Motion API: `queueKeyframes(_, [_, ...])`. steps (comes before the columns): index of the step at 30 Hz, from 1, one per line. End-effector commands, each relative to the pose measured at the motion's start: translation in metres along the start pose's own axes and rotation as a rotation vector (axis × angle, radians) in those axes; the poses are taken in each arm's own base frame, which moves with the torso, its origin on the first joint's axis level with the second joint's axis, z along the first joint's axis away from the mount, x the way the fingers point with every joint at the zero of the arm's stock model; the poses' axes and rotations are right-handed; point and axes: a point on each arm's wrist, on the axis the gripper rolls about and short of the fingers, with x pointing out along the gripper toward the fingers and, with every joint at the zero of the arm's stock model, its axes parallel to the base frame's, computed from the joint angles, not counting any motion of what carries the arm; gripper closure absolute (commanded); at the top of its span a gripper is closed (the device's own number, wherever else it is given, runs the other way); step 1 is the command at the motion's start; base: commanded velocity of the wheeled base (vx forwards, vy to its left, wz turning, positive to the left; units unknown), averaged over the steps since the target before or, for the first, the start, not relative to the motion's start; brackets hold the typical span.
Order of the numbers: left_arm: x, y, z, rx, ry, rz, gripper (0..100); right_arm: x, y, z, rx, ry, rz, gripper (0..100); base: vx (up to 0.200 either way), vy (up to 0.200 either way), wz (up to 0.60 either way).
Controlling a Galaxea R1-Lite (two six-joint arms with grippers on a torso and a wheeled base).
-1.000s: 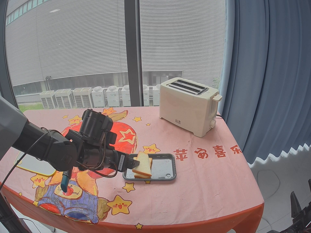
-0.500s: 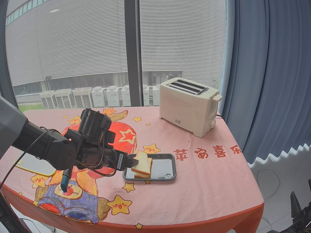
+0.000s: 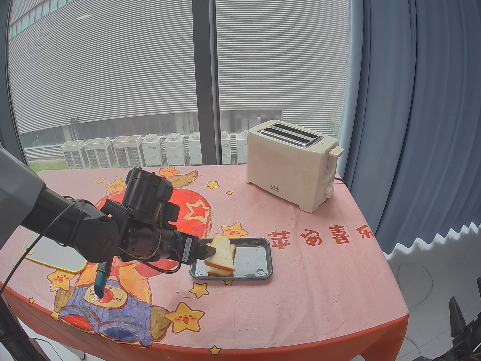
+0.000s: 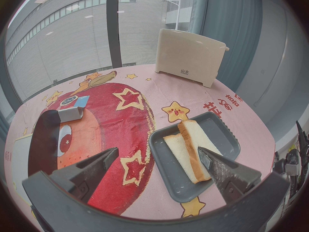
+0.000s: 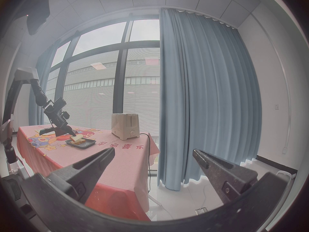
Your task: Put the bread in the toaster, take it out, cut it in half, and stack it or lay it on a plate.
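Pink table [image 3: 310, 287]: L claw [image 4: 157, 150] wide open (one tip by bread [image 4: 194, 138]).

Tablecloth [image 3: 310, 277]: pink, printed with a big red apple, yellow stars and red characters.
Curtain [image 3: 416, 106]: blue-grey, hanging in folds at the right.
Window [image 3: 100, 66]: behind, with a dark centre post [image 3: 205, 66].
Outdoor units [image 3: 150, 149]: a white row outside.

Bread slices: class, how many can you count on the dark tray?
2. The first slice lies flat in the tray; the second slice rests tilted, partly on it, next to one fingertip of the open left pincer. Another could be hidden underneath.
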Motion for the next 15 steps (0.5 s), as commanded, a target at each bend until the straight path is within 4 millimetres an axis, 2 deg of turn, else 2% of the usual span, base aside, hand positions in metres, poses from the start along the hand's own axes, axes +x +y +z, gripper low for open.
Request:
queueKeyframes(1, [0.006, 0.001, -0.002, -0.003, 0.015, 0.003, 0, 0.000, 0.000, -0.005, 0.000, 0.004, 0.001, 0, 0.000, 0.000, 0.00])
queueKeyframes(10, [0.005, 0.011, 0.001, -0.035, 0.022, -0.096, 0, 0.000, 0.000, -0.005, 0.000, 0.004, 0.001, 0, 0.000, 0.000, 0.00])
queueKeyframes(15, [0.006, 0.014, 0.001, -0.037, 0.021, -0.095, 0, 0.000, 0.000, -0.005, 0.000, 0.004, 0.001, 0, 0.000, 0.000, 0.00])
